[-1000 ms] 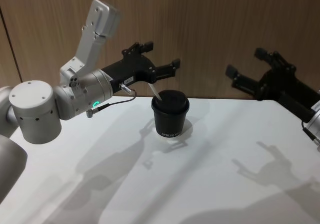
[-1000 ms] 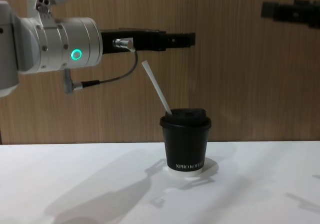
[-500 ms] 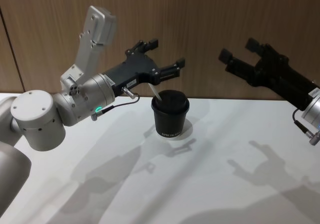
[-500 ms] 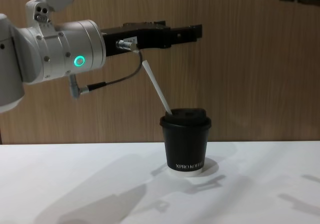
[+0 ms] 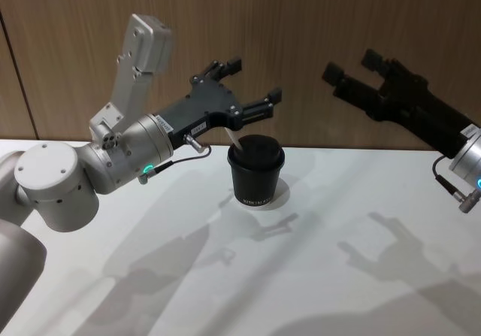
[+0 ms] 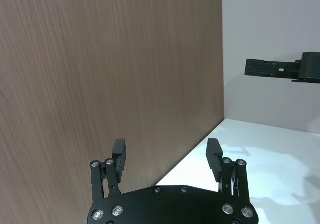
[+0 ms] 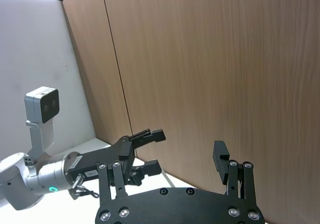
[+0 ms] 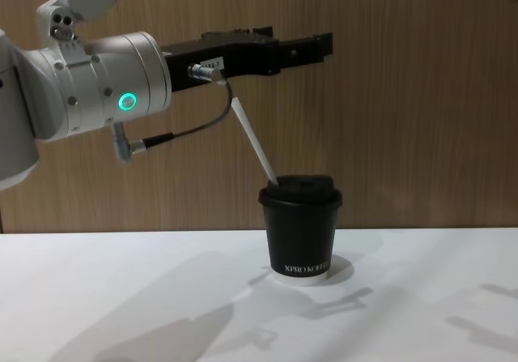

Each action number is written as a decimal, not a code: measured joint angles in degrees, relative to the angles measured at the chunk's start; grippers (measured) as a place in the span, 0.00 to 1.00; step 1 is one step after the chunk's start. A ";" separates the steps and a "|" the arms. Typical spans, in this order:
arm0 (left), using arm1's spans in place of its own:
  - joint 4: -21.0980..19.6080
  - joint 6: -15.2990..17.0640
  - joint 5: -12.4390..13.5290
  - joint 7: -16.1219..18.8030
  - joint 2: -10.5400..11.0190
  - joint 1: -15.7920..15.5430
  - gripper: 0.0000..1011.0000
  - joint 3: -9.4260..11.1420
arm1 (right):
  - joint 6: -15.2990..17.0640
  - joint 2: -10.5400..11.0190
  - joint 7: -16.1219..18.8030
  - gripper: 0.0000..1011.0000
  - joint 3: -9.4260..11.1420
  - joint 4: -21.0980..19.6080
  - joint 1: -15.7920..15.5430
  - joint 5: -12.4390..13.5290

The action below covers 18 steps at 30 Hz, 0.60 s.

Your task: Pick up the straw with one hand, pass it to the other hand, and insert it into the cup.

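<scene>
Left gripper (image 5: 250,86) fingers spread wide, nothing between them; hovering above and just behind the cup (image 5: 255,172), clear of the straw (image 5: 234,140). Same spread seen from the left wrist view (image 6: 166,155): two black fingertips well apart, bare wood panel wall (image 6: 100,73) beyond. From the chest view, left gripper (image 8: 312,48) held level, well above the cup lid, upper straw end just below the gripper body, not touching as far as can be told. Behind the fingers, black gripper body, then fat silver wrist with green ring light (image 8: 125,101) and thin cable (image 8: 182,131) looping underneath. Right gripper (image 5: 353,74) raised high on the right side, well away from the cup, fingers parted wide, holding nothing; own wrist view (image 7: 189,151) confirms the open gap, with the left arm visible farther off. Straw (image 8: 254,142) standing in the cup (image 8: 300,227), lower end through the lid at its left edge, leaning up and to the left, more than half its length sticking out. Cup upright on the white table (image 5: 323,291) near the back edge, lid on, white "XPRO KOFFEE" lettering facing forward, pale base rim on the surface. Arm shadows across the tabletop.
</scene>
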 joint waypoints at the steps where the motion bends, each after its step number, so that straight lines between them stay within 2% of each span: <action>1: -0.04 -0.14 -0.03 -0.11 0.00 0.05 0.99 -0.02 | 0.05 -0.02 0.00 0.99 0.00 -0.02 0.03 0.11; 18: -0.27 -0.89 -0.21 -0.59 0.00 0.43 0.99 -0.14 | 0.53 -0.19 -0.08 0.99 -0.08 -0.30 0.23 1.08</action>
